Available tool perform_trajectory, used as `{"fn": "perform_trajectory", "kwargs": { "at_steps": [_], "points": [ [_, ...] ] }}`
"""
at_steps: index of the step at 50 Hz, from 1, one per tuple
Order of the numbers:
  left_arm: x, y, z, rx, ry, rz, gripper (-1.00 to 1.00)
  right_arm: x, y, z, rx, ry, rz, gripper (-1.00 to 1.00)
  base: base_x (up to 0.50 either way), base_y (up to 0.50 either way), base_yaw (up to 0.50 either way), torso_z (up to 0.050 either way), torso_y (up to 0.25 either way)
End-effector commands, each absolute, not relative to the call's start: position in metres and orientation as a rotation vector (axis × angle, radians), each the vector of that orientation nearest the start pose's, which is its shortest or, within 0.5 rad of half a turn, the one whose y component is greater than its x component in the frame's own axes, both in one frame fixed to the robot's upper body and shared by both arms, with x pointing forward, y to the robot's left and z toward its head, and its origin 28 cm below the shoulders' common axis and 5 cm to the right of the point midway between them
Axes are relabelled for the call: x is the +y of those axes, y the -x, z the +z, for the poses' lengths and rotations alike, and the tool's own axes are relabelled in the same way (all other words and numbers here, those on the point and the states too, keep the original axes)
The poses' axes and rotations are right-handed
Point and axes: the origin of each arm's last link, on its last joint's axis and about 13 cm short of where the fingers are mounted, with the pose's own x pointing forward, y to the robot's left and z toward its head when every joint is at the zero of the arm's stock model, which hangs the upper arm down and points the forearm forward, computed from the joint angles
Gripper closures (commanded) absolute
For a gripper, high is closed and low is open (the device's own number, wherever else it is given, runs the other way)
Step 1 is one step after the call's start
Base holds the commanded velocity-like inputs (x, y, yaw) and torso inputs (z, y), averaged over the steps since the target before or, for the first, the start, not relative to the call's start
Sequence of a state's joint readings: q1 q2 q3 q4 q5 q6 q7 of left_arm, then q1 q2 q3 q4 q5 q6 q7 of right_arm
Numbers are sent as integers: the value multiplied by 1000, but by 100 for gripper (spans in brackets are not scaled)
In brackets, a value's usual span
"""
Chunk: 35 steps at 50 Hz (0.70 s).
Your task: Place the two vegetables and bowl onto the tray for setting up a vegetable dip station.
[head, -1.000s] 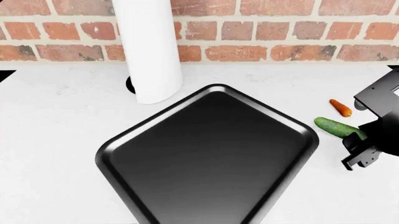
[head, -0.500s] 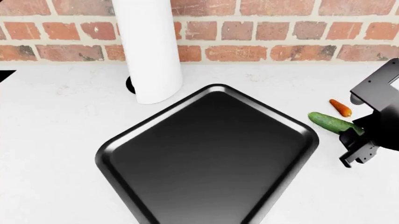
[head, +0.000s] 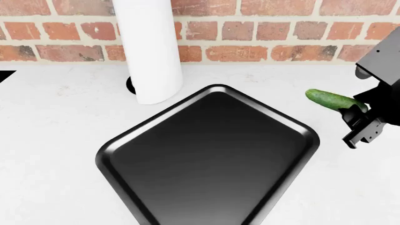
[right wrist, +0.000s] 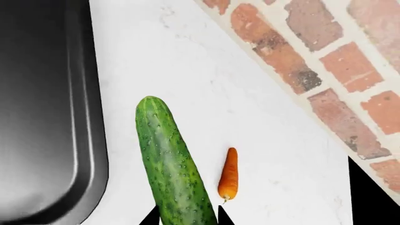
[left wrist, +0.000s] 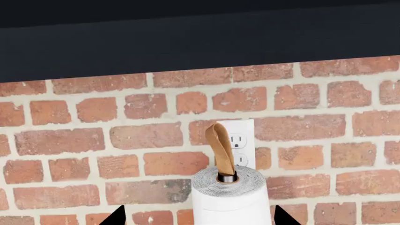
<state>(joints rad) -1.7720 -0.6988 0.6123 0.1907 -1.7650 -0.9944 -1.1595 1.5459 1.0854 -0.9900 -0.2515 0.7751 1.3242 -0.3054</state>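
One large glossy black rectangular tray [head: 206,154] lies bare on our white speckled counter [head: 56,140], a corner pointing at the red brick wall [head: 269,28]. Behind it stands the tall white paper-towel roll [head: 150,51]. Our right gripper [head: 353,113] is clenched on one end of the bumpy green cucumber [head: 328,99], held off the counter beside the tray's right corner. The small orange carrot [right wrist: 228,176] lies on the counter beneath. Our left gripper [left wrist: 195,220] is released.

The right gripper [head: 351,111] has risen, lifting the cucumber [head: 331,100] off the table [head: 62,122]; the carrot [right wrist: 228,175] is now hidden in the head view.
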Motion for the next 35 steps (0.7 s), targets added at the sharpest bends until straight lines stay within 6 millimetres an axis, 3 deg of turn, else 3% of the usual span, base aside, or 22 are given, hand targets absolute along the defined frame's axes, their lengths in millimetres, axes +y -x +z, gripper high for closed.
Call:
{"fn": "perform_trajectory", "kwargs": {
  "at_steps": [1, 23, 35],
  "points": [
    [223, -224, 420, -215, -69, 28, -100, -236, -257, 338, 476, 730, 283, 100, 0, 0, 0, 0, 0],
    [225, -225, 420, -216, -67, 31, -100, -178, -264, 349, 441, 544, 514, 100, 0, 0, 0, 0, 0],
    [225, -224, 421, -220, -67, 31, -100, -165, -271, 340, 488, 567, 515, 100, 0, 0, 0, 0, 0]
  ]
}}
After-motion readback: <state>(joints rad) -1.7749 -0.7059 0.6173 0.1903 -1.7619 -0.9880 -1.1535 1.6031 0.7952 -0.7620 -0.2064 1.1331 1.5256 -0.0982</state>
